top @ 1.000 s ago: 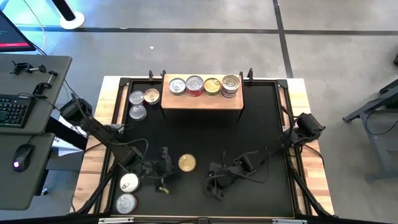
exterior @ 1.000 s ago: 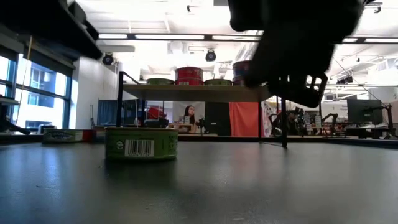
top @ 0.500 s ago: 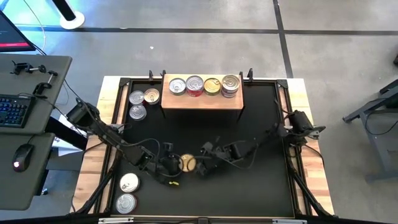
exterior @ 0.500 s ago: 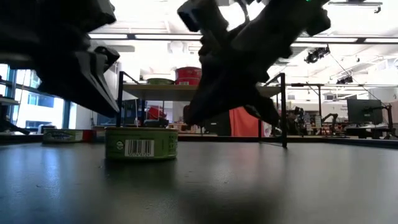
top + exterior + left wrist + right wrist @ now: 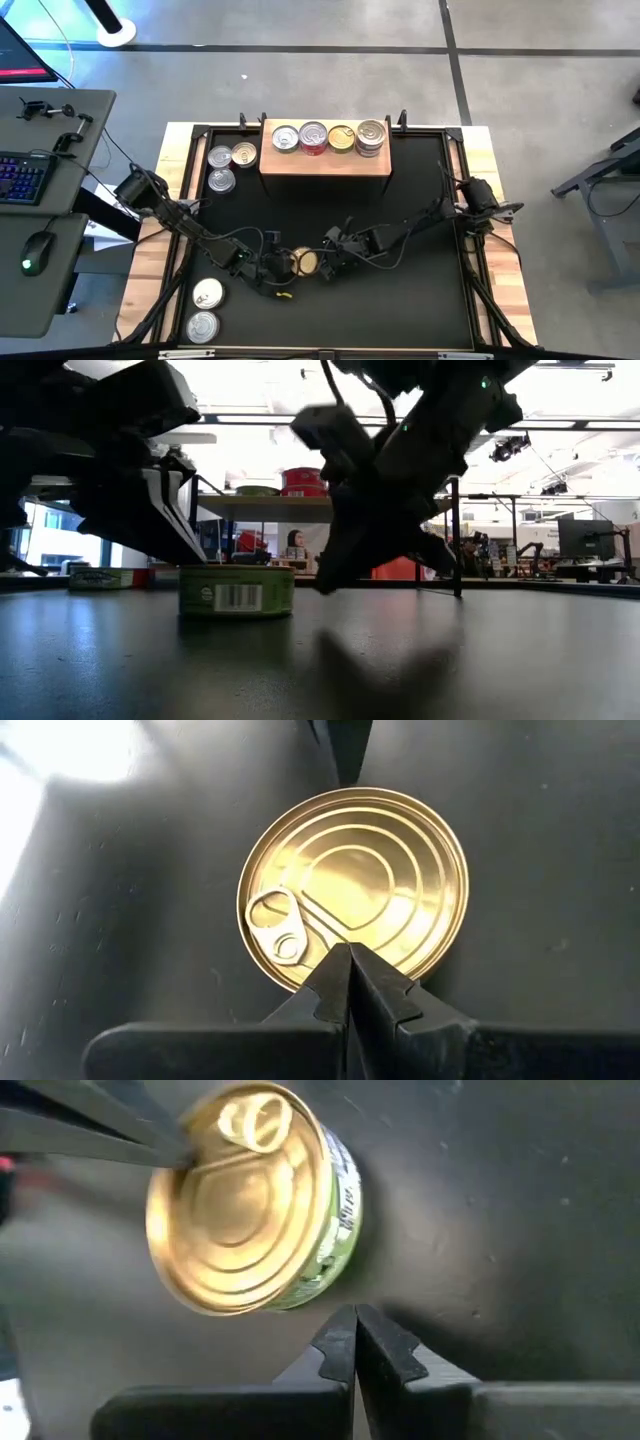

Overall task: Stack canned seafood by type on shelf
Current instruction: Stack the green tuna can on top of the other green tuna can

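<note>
Gold-lidded can (image 5: pixel 304 262) lies between closed left hand (image 5: pixel 277 265) and closed right hand (image 5: pixel 327 264).

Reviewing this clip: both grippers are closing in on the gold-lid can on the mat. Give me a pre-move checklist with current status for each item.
1. Gold-lid can upright on the black mat: ok.
2. Left gripper shut, tips at the can's rim: ok for nudging, not ok for grasping.
3. Right gripper shut, beside the can's green side label: same.
4. Can held by either gripper: not ok, neither grips it.
5. Free space on the shelf in front of its cans: ok.
6. Whether a gold-lid can on the shelf is the same type: cannot tell.
</note>
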